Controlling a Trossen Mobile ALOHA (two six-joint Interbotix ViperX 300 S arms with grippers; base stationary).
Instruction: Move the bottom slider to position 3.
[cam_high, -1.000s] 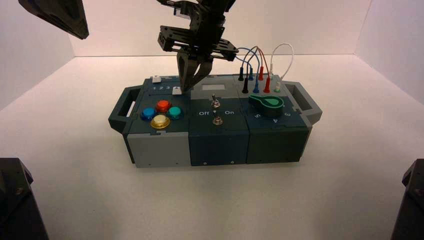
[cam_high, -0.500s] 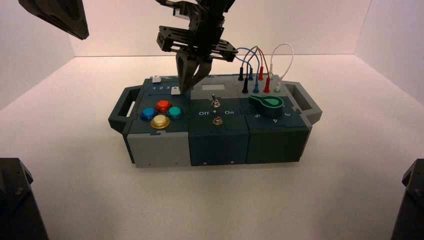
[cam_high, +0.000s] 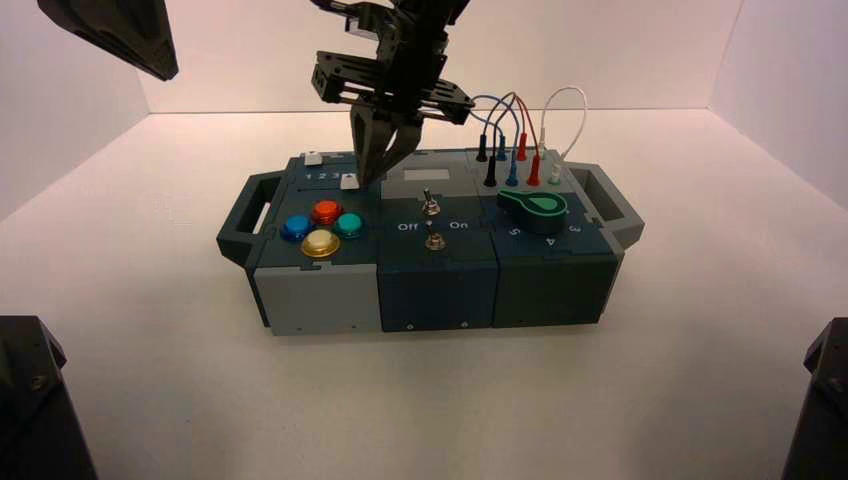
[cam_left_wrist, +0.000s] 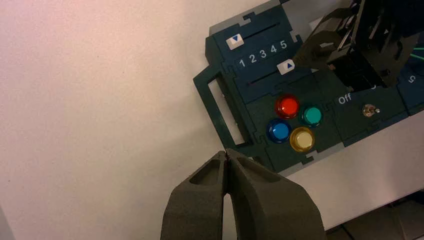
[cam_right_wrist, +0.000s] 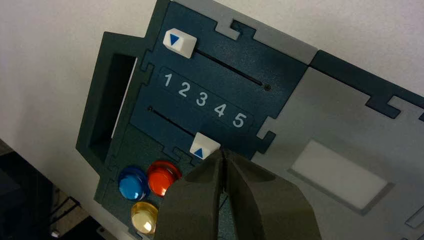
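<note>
A lab test enclosure: plain white walls (cam_high: 640, 50) around one control box (cam_high: 430, 250) (buttons, wires).

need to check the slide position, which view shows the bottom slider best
The right wrist view: the bottom slider is near the right gripper, beside the printed 4. The left wrist view shows it smaller, near 5. The high view shows only a white speck by the fingertips.
</note>
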